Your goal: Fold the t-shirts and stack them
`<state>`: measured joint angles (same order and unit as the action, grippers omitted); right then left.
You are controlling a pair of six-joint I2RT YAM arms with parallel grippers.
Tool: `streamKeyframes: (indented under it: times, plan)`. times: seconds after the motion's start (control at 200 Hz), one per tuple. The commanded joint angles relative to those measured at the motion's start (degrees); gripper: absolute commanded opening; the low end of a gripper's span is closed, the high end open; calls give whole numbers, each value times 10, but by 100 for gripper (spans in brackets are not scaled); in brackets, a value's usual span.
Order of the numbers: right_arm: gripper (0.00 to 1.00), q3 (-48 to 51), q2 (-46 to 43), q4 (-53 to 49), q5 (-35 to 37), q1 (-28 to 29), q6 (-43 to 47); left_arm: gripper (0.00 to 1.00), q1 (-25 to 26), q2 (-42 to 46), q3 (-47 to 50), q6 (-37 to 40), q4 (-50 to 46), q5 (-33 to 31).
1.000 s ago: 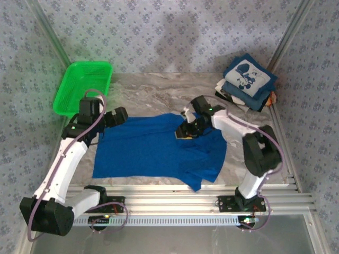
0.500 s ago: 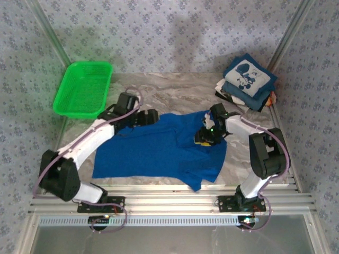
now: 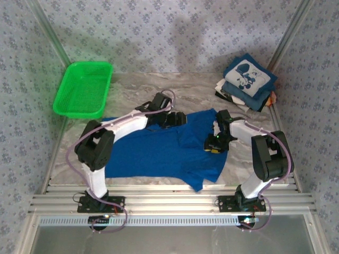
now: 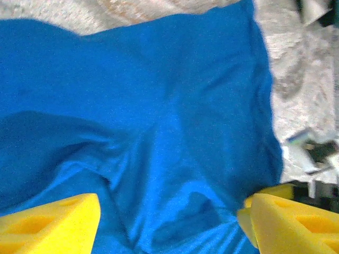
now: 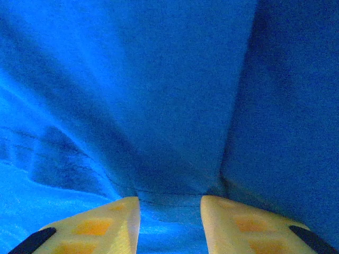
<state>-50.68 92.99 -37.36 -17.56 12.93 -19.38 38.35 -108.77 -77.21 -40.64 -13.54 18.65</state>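
Observation:
A royal-blue t-shirt (image 3: 153, 151) lies spread on the marble table (image 3: 137, 92), its right part rumpled. My left gripper (image 3: 179, 118) hovers at the shirt's far edge. In the left wrist view its yellow fingers (image 4: 53, 225) stand wide apart over wrinkled blue cloth (image 4: 159, 106), so the left gripper (image 4: 172, 211) is open. My right gripper (image 3: 213, 147) sits low on the shirt's right side. In the right wrist view a band of blue cloth (image 5: 159, 106) with a seam runs between the pads (image 5: 106, 225), and the right gripper (image 5: 169, 207) is part open. Folded t-shirts (image 3: 249, 79), a navy printed one on top, are stacked at the back right.
A green mesh basket (image 3: 85, 90) stands at the back left. Metal rails (image 3: 169, 198) run along the near edge, and a frame post (image 3: 288, 32) rises by the folded stack. Bare marble (image 3: 249, 159) shows right of the shirt.
My left arm swung from the shirt's left corner across to its far middle edge, jaws narrowing. My right gripper moved right and nearer, drawing the shirt's upper right part outward.

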Motion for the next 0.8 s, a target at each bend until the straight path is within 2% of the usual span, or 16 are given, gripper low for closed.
streamKeyframes:
  times: [0.0,0.095,0.175,0.315,0.48,0.63,0.794]
  plan:
    - [35,-10,26,-42,102,-9,-5,74,-5,-38,-28,-5,-21,-9]
    - [33,-18,39,-57,131,-11,-9,74,-4,-76,-63,13,-72,-33]
    - [34,-14,30,-60,138,-12,-13,72,-20,-96,-56,4,-85,-48]
    - [38,-11,0,-74,161,-20,-25,71,-46,-93,-31,7,-82,-65]
    - [40,-36,-35,-90,176,-37,-31,73,-53,-93,-56,41,-116,-73]
    - [43,-52,-81,-18,81,-24,-19,78,-52,-32,-55,41,-93,-53]
    - [47,-90,-66,-5,60,-10,-24,84,-52,40,-76,45,-104,-29]
